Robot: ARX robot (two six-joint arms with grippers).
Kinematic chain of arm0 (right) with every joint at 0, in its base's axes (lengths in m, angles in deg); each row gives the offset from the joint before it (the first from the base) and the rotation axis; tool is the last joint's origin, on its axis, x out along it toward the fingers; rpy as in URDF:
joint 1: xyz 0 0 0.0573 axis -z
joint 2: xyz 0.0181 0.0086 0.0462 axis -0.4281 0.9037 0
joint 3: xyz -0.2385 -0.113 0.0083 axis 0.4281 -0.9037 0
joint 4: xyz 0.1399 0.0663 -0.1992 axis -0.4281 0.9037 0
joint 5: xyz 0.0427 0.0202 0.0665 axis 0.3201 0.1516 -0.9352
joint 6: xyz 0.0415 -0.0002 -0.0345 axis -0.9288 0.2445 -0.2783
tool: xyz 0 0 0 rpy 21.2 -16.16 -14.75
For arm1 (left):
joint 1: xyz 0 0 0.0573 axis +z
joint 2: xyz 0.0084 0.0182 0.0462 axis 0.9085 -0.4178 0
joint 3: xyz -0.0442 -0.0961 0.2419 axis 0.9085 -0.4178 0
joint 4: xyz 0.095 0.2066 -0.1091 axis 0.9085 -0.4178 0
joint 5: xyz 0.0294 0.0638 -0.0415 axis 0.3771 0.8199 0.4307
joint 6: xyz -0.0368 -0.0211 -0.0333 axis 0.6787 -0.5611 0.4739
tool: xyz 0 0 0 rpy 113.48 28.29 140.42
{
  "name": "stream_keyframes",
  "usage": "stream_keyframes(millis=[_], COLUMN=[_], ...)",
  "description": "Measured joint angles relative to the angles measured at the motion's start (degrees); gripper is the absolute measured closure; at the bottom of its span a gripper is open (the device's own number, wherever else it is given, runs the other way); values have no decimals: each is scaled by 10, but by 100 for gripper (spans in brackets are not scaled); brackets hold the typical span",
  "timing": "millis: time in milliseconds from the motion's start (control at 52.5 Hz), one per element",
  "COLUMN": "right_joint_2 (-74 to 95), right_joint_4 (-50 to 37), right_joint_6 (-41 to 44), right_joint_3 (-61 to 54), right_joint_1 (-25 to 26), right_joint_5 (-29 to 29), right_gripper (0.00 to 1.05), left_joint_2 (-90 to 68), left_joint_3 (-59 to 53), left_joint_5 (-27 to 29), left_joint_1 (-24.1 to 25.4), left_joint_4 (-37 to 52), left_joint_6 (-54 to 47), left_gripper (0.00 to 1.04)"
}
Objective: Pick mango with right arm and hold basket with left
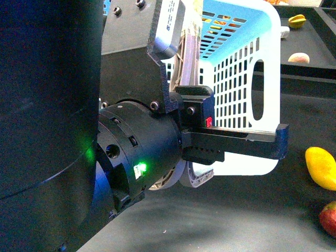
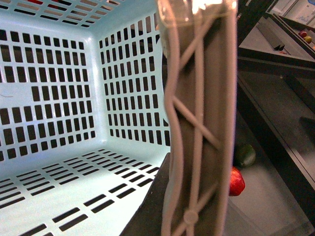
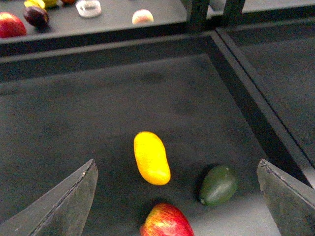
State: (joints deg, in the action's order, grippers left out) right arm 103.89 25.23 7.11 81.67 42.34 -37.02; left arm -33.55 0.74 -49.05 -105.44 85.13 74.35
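**Left gripper on the basket handle, right gripper open above the mango**

In the front view the left arm filled the near side, and its left gripper (image 1: 281,144) reached across the slotted side of the basket (image 1: 237,79). The fingers lay close together. The grey-brown handle (image 1: 190,52) ran down through them near their base and came out below as a curved loop. The basket sat tilted, its opening turned up and toward the robot.

The left wrist view looked straight into the basket's pale turquoise interior (image 2: 59,98). The handle (image 2: 202,123) crossed the middle of the view, with one dark finger (image 2: 147,206) pressed against it. The other finger was hidden behind the handle. The gripper appeared clamped on the handle.

The mango (image 1: 321,167) lay on the dark surface (image 1: 236,210), well to the right of the basket and apart from it. A red-and-yellow apple (image 1: 329,218) lay nearer the robot.

From the right wrist, the right gripper (image 3: 175,161) was spread wide and held nothing. Its two fingers (image 3: 64,206) stood on either side of the fruit, above the surface (image 3: 98,98). The mango (image 3: 151,157) lay lengthwise between them, touching neither. The apple (image 3: 166,221) was near one end of the mango, with a small gap between them. A dark green avocado (image 3: 219,184) lay just beside the apple.
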Motion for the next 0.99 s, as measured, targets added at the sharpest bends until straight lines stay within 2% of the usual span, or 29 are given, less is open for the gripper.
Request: stream_keyframes(millis=[133, 419, 990], right_joint_2=[137, 291, 461], right_joint_4=[8, 73, 244], right_joint_6=[0, 0, -45], right_joint_3=[81, 239, 512], right_joint_1=[9, 7, -20], right_joint_5=[5, 25, 90], right_gripper=[8, 8, 8], left_joint_2=[0, 0, 0], left_joint_3=[0, 0, 0], left_joint_5=[0, 0, 0], left_joint_1=[0, 0, 0], left_joint_4=[0, 0, 0], left_joint_6=[0, 0, 0], left_gripper=[99, 99, 99])
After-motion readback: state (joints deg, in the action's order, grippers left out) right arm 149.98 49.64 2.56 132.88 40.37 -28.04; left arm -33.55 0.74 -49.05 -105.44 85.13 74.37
